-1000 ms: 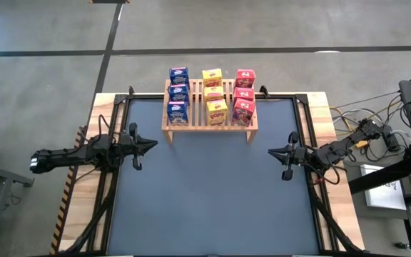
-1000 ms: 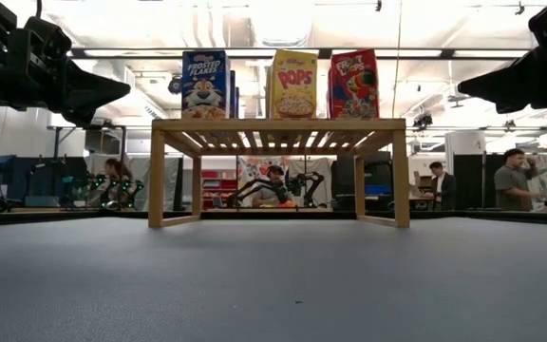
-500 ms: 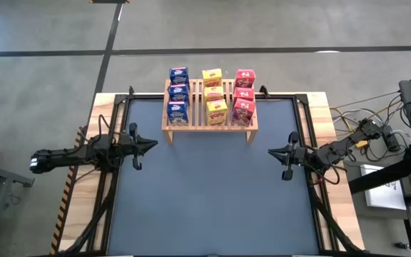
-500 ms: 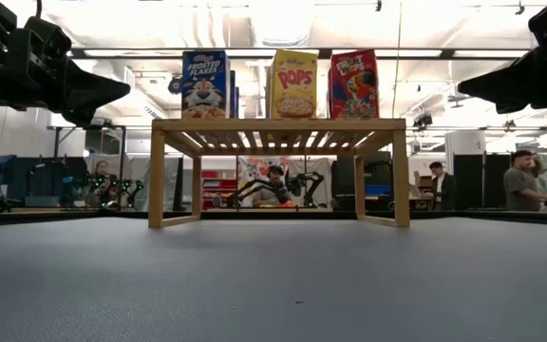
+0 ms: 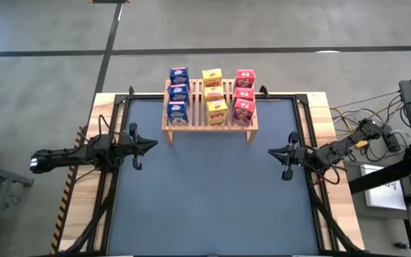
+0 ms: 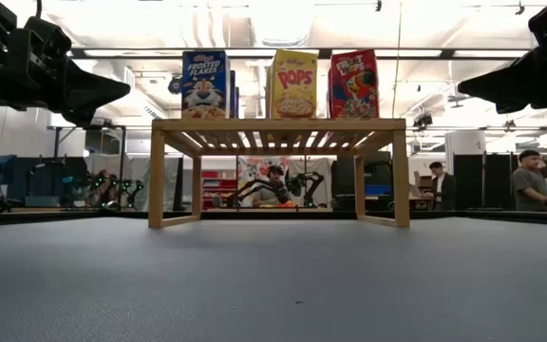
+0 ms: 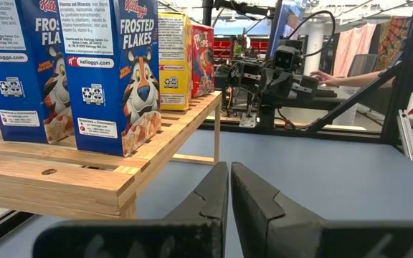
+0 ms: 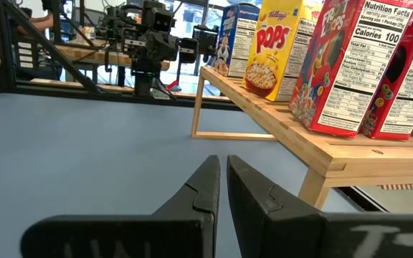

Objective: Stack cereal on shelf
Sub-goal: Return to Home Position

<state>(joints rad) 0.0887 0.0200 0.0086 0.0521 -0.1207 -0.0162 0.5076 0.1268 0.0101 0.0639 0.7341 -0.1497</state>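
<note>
Nine boxes of cereal stood on the shelf (image 5: 209, 127) at the far end of the table (image 5: 205, 200): blue boxes (image 5: 178, 93) on the left, yellow boxes (image 5: 215, 93) in the middle, red boxes (image 5: 244, 93) on the right, each row running front to back along the slats. The left gripper (image 5: 152, 145) hovered by the table's left side, fingers pressed together and holding nothing, nearest the blue row. The right gripper (image 5: 272, 151) mirrored it opposite, likewise closed and empty, nearest the red. Both pointed inward, well apart from the shelf; the stacking looked finished.
</note>
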